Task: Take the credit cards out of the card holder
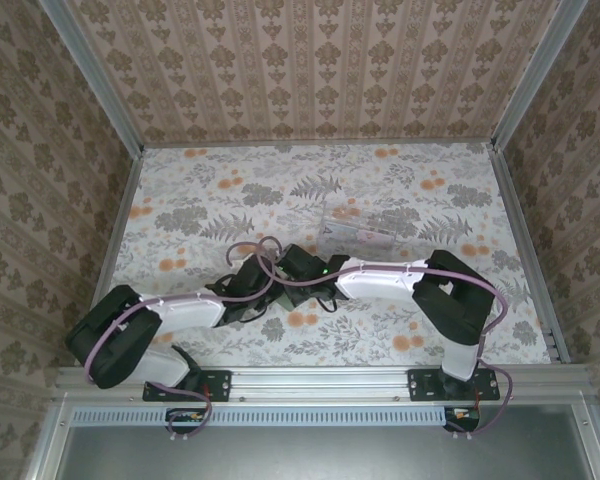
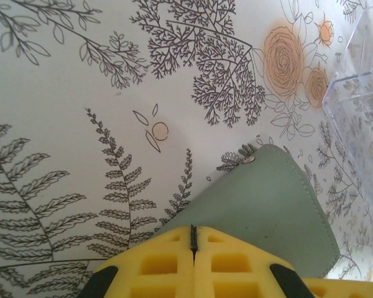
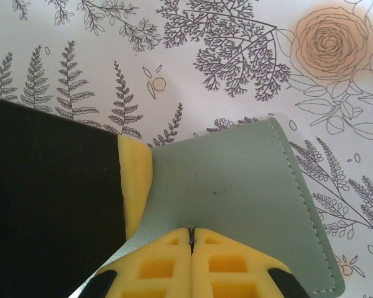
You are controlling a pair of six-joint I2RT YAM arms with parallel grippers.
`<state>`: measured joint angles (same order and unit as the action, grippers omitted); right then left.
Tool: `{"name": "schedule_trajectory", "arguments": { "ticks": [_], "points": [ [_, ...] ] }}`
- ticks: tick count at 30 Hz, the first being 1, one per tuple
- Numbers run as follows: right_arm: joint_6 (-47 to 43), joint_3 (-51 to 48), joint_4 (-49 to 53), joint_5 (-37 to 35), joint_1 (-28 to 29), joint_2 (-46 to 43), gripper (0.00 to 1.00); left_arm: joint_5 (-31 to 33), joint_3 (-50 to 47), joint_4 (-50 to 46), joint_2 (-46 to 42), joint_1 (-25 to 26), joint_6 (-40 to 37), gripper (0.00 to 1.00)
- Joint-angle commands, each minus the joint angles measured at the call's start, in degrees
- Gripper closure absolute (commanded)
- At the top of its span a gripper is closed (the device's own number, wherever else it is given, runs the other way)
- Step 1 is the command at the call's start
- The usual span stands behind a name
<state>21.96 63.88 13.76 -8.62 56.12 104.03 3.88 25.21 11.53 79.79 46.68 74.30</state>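
Left and right jaws pinch the card holder (image 3: 236, 186), hiding its near edge.

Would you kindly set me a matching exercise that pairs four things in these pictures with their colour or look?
Things:
1. card holder
2. tray
3. right gripper
4. table cover

Descriptions:
a. clear plastic
b. yellow fingers pressed together
c. grey-green with a stitched edge
d. white with a fern and rose print

Pairs: 1-c, 2-a, 3-b, 4-d
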Motion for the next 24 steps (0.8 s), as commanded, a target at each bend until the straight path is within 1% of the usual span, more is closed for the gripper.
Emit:
{"name": "schedule_trajectory", "arguments": {
  "ticks": [1,8,15,20,22,24],
  "points": [
    [2.01,-2.24,-2.79,3.05,0.84,-3.63,1.00,1.19,-0.52,-10.36,4.21,1.05,5.63,1.00],
    [3.97,-7.93,-6.77,5.99,0.01,-10.06,1.00,1.90,-0.54,-11.49,6.54,1.14,7.30,1.00],
    [5.69,-11.14,-9.27,8.78,-0.13,-13.66,1.00,1.75,0.19,-11.35,8.09,1.11,6.95,1.00],
    [7.61,-10.49,-6.48,6.45,-1.01,-12.70,1.00,1.51,-0.72,-8.76,6.22,1.24,6.82,1.00],
    [9.14,-10.26,-5.49,6.09,-1.74,-11.81,0.88,1.86,-1.21,-8.17,4.12,1.44,6.16,1.00],
    [10.85,-10.66,-5.20,6.20,-2.49,-11.07,0.88,2.24,-1.31,-8.52,0.81,1.49,4.47,1.00]
  ]
}}
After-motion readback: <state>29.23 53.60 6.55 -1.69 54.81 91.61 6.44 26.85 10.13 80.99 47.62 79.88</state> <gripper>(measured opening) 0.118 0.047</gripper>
